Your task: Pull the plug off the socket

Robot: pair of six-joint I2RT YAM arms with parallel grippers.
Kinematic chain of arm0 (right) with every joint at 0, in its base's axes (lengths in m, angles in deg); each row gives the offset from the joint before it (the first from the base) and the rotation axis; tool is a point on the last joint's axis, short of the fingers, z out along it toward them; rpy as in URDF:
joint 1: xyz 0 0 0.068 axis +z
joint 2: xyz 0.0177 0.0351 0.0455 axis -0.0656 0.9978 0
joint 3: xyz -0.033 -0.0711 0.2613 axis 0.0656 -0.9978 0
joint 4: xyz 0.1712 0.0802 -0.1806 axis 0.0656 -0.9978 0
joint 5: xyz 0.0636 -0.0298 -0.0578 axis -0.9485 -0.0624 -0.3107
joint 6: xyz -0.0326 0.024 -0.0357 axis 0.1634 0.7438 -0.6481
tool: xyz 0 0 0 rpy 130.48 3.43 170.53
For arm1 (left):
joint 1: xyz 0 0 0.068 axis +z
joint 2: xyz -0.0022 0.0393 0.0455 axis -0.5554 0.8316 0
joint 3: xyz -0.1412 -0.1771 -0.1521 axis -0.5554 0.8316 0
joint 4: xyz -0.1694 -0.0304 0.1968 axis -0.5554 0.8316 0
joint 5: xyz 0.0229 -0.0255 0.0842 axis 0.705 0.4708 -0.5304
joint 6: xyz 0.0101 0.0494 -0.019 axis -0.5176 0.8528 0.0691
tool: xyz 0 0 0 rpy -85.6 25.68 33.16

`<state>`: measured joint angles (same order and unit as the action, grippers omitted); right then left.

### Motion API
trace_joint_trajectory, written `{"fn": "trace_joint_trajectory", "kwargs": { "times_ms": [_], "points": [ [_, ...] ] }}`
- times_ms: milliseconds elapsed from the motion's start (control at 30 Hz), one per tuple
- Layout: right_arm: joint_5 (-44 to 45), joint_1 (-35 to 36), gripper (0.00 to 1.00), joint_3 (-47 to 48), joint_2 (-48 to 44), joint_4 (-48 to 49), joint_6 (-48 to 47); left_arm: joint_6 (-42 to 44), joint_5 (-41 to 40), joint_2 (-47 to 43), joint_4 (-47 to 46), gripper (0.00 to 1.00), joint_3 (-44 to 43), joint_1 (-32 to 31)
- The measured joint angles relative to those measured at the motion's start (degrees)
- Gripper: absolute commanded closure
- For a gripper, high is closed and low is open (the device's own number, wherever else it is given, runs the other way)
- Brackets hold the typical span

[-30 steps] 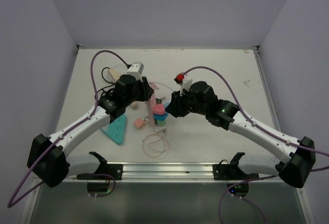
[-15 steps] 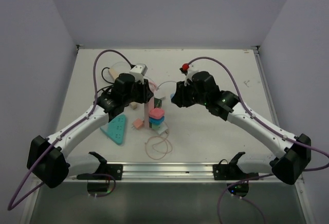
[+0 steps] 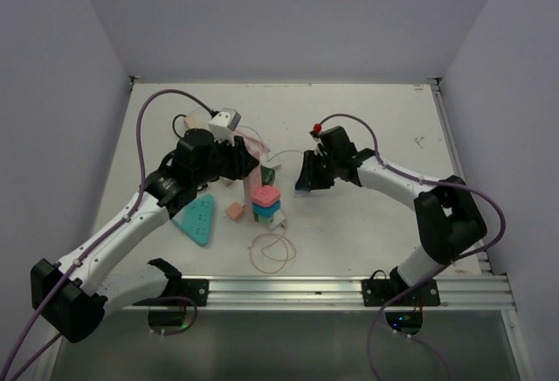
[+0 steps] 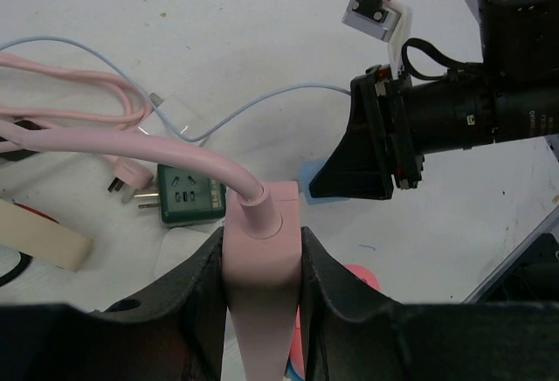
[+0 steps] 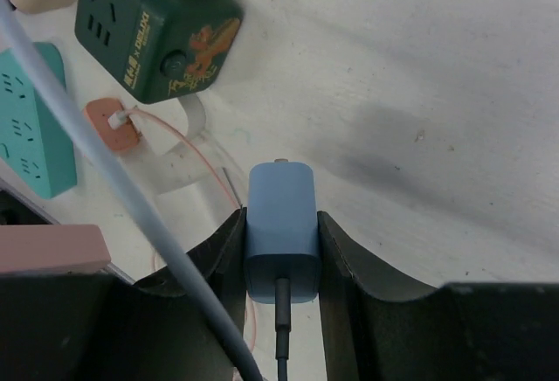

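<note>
left gripper point(image 4: 260, 289) clamped on one end of a pink power strip point(image 4: 262, 224), with the pink cable point(image 4: 131, 145) coming out of its end. right gripper point(image 5: 281, 254) clamped on a blue plug adapter point(image 5: 281, 211), which is out of the socket and apart from the pink strip. a green socket cube point(image 5: 157, 36) lies on the table point(image 5: 419, 66) between the arms. a teal power strip point(image 3: 199, 218) lies by the left arm.

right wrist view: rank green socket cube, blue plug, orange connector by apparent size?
1. green socket cube, largest
2. blue plug, but it is nearest the camera, so it may look bigger than it is
3. orange connector, clearly smallest
</note>
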<state>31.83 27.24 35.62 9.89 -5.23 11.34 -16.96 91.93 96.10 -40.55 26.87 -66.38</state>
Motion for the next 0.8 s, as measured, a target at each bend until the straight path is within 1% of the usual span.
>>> {"fn": "trace_joint_trajectory", "kwargs": {
  "times_ms": [100,133,200,233,300,333,433,500,667,800],
  "points": [
    [-2.43,-0.11,0.6,-1.84,1.88,2.16,1.18,-0.81,-0.87,0.0,0.52,1.0,0.02,0.0],
    [-2.67,-0.31,0.52,-2.4,2.34,2.71,1.53,-1.18,-1.09,0.02,0.59,1.0,0.02,0.0],
    [-3.1,-0.94,0.42,-3.5,2.58,3.41,2.05,-1.64,-1.33,0.02,0.59,1.0,0.02,0.0],
    [-3.21,-1.36,0.33,-4.0,2.58,3.48,2.19,-1.9,-1.51,0.02,0.59,1.0,0.02,0.0],
    [-3.04,-2.14,0.25,-4.55,2.58,3.45,2.12,-2.64,-1.99,0.02,0.59,1.0,0.04,0.0],
    [-2.62,-2.38,0.19,-4.7,2.45,3.28,2.08,-2.82,-2.29,0.02,0.59,1.0,0.04,0.0],
    [-0.85,-2.8,0.11,-4.72,1.05,1.46,1.09,-3.3,-3.34,0.04,0.66,1.0,0.04,0.0],
    [-0.31,-2.8,0.07,-4.72,-1.27,0.02,0.37,-3.63,-4.07,0.07,0.83,1.0,0.04,0.0],
    [0.63,-2.47,0.03,-4.11,-11.61,-3.41,-2.58,-3.67,-4.94,0.61,0.87,1.0,0.04,0.0],
    [0.55,-0.11,0.01,-0.5,-17.33,-5.62,-4.7,-3.65,-5.16,1.73,0.87,1.0,0.04,0.0]
  ]
}}
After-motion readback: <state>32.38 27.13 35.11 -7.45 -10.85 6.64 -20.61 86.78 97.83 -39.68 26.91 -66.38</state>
